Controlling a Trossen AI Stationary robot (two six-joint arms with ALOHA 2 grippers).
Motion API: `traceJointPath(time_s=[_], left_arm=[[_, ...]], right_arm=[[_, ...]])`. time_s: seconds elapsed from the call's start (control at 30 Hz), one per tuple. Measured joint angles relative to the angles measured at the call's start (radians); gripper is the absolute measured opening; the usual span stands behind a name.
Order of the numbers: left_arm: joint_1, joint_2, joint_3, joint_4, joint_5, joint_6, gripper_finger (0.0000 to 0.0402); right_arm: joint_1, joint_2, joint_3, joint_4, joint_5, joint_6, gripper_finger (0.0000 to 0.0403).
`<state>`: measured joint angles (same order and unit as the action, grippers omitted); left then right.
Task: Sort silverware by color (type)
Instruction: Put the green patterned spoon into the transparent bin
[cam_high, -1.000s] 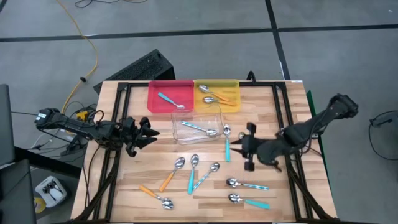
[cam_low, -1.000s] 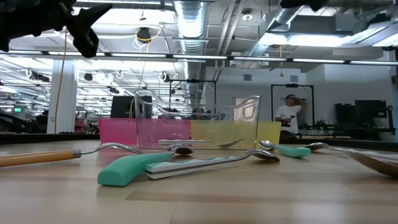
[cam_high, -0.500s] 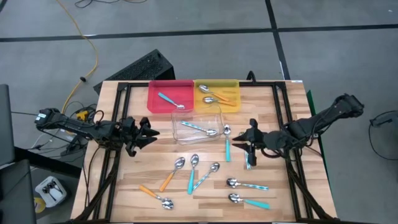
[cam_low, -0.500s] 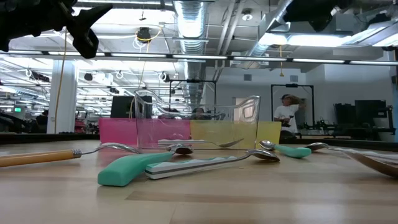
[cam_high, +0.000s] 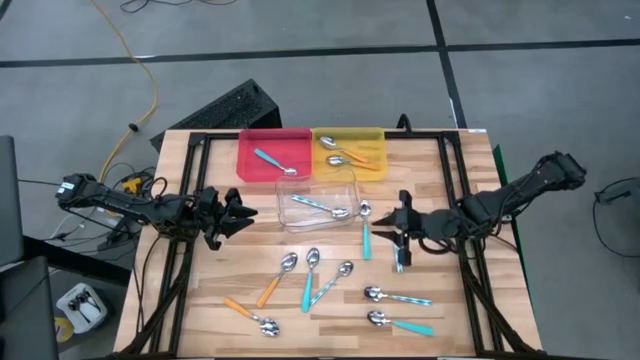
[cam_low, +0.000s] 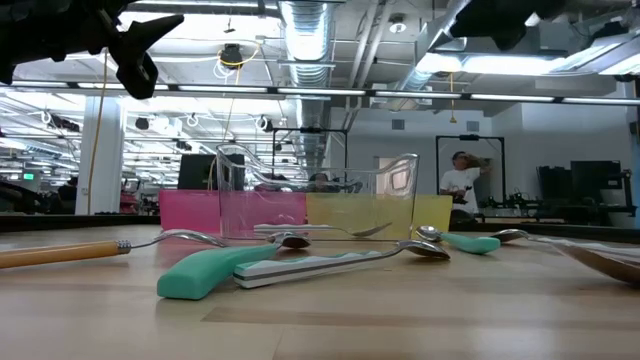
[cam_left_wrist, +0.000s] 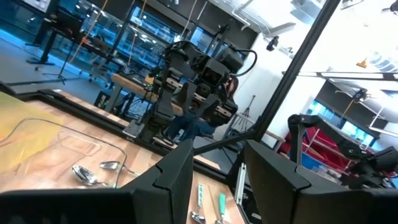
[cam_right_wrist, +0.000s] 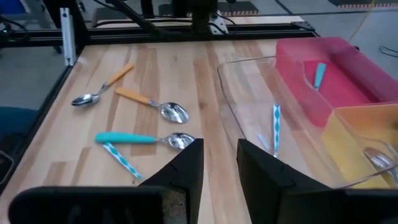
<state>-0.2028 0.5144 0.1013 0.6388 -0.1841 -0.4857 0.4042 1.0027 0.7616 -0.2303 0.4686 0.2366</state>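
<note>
**Operator:** Silverware (cam_high: 310, 275), where is it, and what is hard for me to make out?

**Observer:** Most of your spoons lie loose on the desk (cam_high: 220, 270), in front of the three trays. You have one teal-handled spoon in the red tray (cam_high: 242, 160), orange-handled ones in the yellow tray (cam_high: 381, 150), and a pale striped one in the clear tray (cam_high: 283, 190). From desk height, the clear walls blur what lies behind them. The arms are cut off at the upper edge, and the orange handle runs out of the picture at the side.

**Operator:** And my fingers?

**Observer:** Your left gripper (cam_high: 248, 212) hangs over the left part of the desk. Your right gripper (cam_high: 392, 228) hangs just beside a teal spoon (cam_high: 365, 235) near the clear tray. On both, the fingers stand partly apart with nothing between them.

**Operator:** The surface and the room?

**Observer:** You have pale wooden planks inside a black metal frame, on a grey floor with a yellow cable (cam_high: 140, 60). Beyond it you see ceiling ducts, glass partitions and a person (cam_low: 462, 185) far off. The spoon bowls are shiny metal, and the handles are slim matte plastic.
</note>
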Motion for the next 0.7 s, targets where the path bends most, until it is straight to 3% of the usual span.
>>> traceJointPath(time_s=[0.7], left_arm=[[0.0,0.001,0.0,-0.037,-0.005,-0.001,0.013]], right_arm=[[-0.001,0.0,0.0,0.0,0.0,0.001,0.012]])
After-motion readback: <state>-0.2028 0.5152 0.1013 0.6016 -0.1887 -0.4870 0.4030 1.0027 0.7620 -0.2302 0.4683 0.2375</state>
